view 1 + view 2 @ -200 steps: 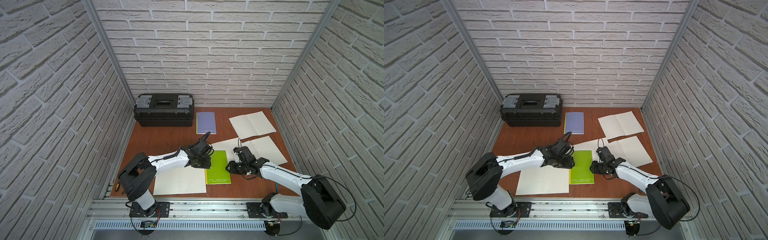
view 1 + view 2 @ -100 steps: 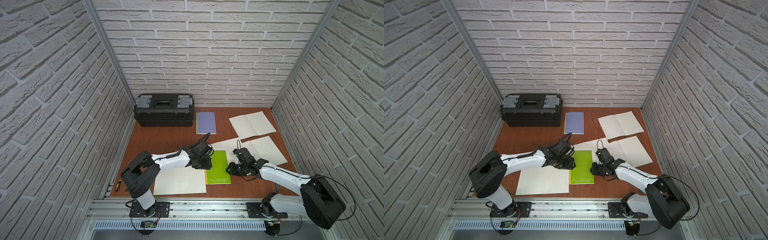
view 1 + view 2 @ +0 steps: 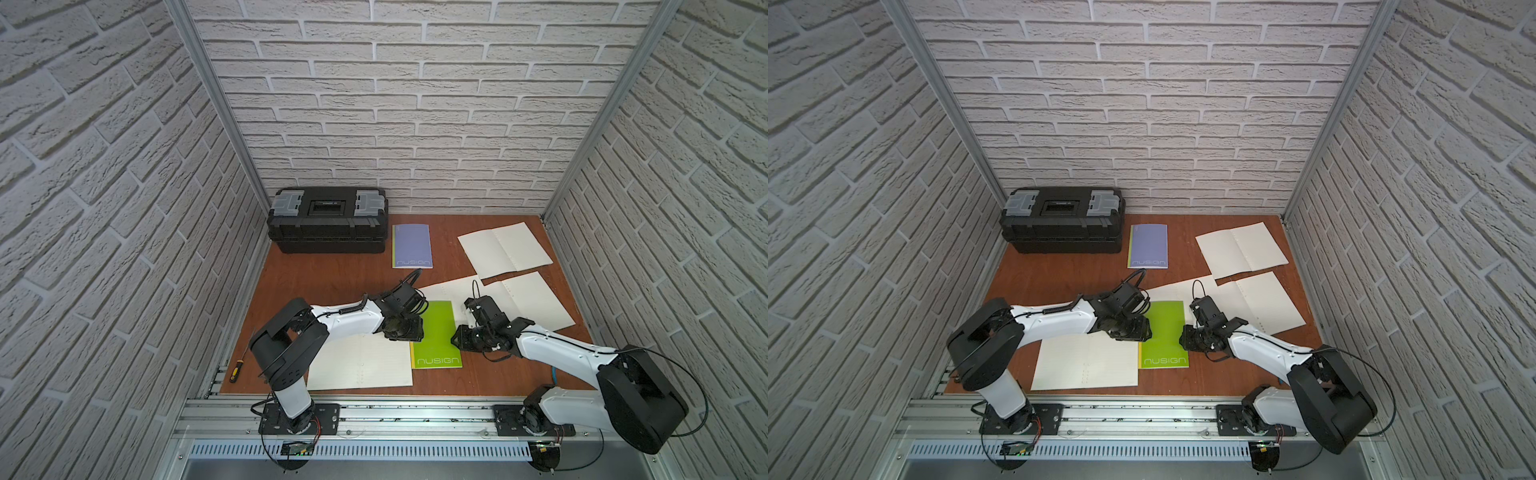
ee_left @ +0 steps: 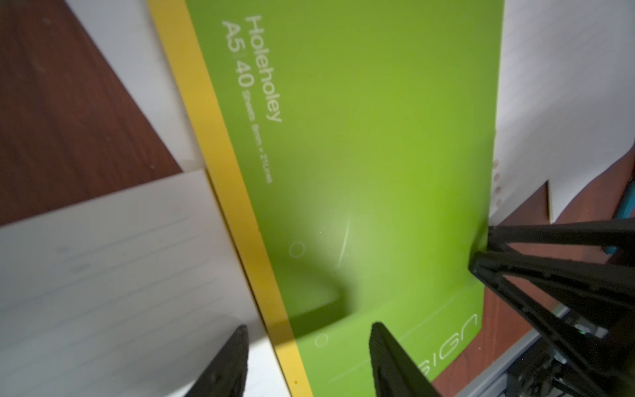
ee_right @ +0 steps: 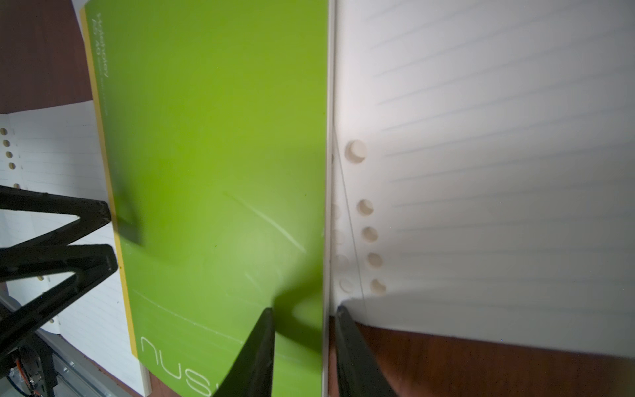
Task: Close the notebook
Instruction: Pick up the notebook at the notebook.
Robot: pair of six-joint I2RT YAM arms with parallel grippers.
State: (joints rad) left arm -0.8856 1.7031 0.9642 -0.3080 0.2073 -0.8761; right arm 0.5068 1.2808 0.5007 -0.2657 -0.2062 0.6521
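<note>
Straddling the shut green notebook (image 3: pixel 436 332) at spine and free edge, left tool (image 4: pixel 307 330) and right tool (image 5: pixel 304 309) stand parted, gripping nothing; closing seems done, so both should lift clear.

The green notebook (image 3: pixel 436 334) lies closed and flat, cover up.

Black toolbox (image 3: pixel 328 218) with grey latches, closed, at the back of my table (image 3: pixel 332 274) on my left, against the brick wall (image 3: pixel 415 104). Purple closed notebook (image 3: pixel 412 246) lies flat just beside it, to its right. Small screwdriver (image 3: pixel 236 371), yellow and black handle, at the front left corner, well apart from both
</note>
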